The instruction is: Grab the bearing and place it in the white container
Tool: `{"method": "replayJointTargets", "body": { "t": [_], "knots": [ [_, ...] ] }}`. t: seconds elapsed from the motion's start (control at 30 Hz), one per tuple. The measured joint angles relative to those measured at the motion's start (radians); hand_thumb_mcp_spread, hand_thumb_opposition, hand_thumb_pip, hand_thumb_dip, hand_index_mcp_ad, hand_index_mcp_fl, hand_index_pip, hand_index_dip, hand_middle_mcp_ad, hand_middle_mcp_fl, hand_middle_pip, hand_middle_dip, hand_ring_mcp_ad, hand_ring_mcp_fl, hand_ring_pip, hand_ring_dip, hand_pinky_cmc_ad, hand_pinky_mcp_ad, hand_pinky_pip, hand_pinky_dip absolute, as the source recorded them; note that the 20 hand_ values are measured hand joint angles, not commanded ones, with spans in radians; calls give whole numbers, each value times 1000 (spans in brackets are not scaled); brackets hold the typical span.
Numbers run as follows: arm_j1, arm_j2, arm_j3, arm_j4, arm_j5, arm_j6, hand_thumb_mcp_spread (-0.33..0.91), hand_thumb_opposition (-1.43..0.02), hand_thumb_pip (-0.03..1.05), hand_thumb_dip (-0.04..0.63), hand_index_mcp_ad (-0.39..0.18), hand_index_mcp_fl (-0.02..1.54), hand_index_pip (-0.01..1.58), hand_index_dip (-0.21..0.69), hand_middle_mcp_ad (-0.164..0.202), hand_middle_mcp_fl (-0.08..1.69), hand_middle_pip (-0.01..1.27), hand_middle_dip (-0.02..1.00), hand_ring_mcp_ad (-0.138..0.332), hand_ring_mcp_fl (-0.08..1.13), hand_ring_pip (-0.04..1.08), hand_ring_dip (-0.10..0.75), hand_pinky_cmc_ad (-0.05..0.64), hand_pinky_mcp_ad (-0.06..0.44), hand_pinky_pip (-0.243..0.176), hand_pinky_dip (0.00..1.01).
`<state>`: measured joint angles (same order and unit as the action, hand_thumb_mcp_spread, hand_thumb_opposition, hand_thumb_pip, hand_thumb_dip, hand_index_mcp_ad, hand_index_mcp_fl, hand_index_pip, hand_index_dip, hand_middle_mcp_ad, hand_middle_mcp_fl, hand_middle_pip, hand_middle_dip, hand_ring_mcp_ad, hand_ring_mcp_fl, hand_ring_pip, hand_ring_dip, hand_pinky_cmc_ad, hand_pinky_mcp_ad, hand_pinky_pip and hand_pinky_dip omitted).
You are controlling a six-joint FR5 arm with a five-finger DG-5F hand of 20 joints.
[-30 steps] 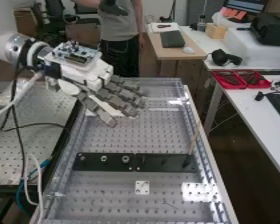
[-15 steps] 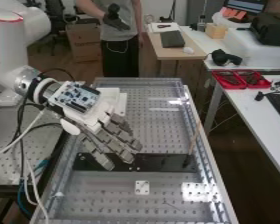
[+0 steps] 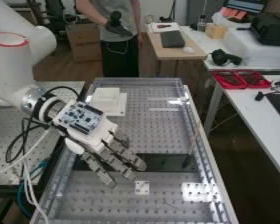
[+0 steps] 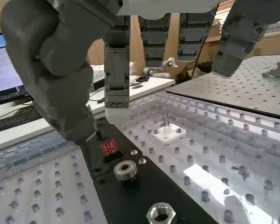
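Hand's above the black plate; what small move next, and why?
I'd probably ease the hand down toward the bearing, centring it between thumb and fingers before closing; the fingers hang straight and empty, and the bearing sits on the black plate.

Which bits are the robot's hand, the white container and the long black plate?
Hand (image 4: pixel 116 72): wrist view, on a finger.
White container (image 3: pixel 107 95): high view, on its middle.
Long black plate (image 3: pixel 168 161): high view, on its bare surface.
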<state>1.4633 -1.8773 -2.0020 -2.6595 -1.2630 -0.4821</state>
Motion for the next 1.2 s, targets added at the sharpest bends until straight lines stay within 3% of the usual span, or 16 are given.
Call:
{"method": "replayJointTargets", "body": {
  "t": [0.53, 1.2],
  "knots": [
    [1, -73, -41, 182, 18, -24, 374, -848, 691, 253, -79, 138, 1396, 168, 84, 3, 127, 206, 164, 0, 49, 87, 412, 312, -124, 250],
    [7, -119, -39, 228, 29, -52, 374, -848, 703, 253, -79, 136, 1429, 164, 84, 0, 126, 213, 164, 0, 44, 87, 415, 309, -124, 253]
  ]
}}
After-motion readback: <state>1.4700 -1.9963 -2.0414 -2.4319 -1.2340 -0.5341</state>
